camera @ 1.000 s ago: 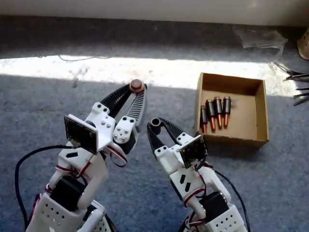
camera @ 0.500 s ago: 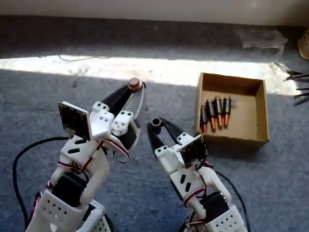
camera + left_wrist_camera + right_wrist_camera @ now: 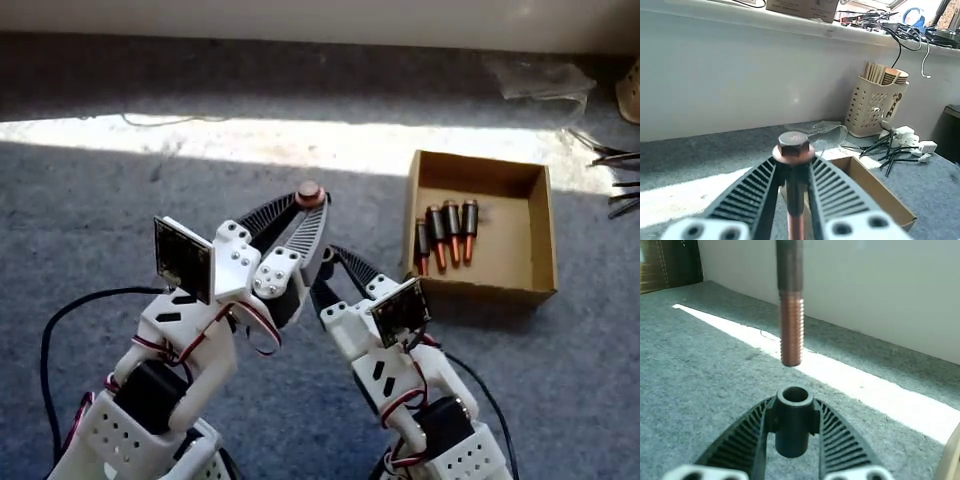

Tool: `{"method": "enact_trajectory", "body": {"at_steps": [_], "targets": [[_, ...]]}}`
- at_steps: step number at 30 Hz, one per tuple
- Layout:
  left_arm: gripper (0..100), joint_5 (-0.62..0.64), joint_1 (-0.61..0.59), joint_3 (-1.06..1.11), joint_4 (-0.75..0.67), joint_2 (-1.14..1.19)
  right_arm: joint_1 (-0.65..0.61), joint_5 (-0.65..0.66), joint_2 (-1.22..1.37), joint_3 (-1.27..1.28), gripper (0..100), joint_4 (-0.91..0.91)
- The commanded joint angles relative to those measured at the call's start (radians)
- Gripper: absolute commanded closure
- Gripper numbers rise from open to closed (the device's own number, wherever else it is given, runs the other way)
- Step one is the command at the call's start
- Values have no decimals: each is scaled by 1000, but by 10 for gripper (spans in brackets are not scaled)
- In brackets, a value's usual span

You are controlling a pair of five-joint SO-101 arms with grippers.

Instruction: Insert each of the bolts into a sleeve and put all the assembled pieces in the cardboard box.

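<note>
1. Two tools loaded: left tool (image 3: 793, 155) clamped on the bolt (image 3: 793, 145) just below its head, shank down; right tool (image 3: 795, 412) closed round the sleeve (image 3: 794, 420), mouth up.
2. Change: within the last second the left tool swung across toward the right arm. Bolt tip now hangs just above the sleeve mouth, not touching. Insertion looks next.
3. Four assembled pieces (image 3: 447, 232) lie in the cardboard box (image 3: 478, 165).
4. Hidden: from above, the left tool covers the sleeve; exact centring unclear.
</note>
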Motion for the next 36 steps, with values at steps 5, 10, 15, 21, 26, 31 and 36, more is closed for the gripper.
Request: {"method": "enact_trajectory", "body": {"at_steps": [5,10,15,21,26,31,36], "targets": [[995,-94,19,-65,21,4,12,51,-7,111,995,2],[995,-95,19,-58,20,4,12,87,-7,111,995,2],[995,-95,19,-15,17,4,12,87,-7,111,995,2],[995,-95,19,-8,15,4,12,87,-7,111,995,2],[995,-95,19,15,15,4,12,87,-7,111,995,2],[995,-94,19,27,-12,2,10,89,-7,111,995,2],[995,-95,19,79,-87,2,8,89,-7,111,995,2]]}}
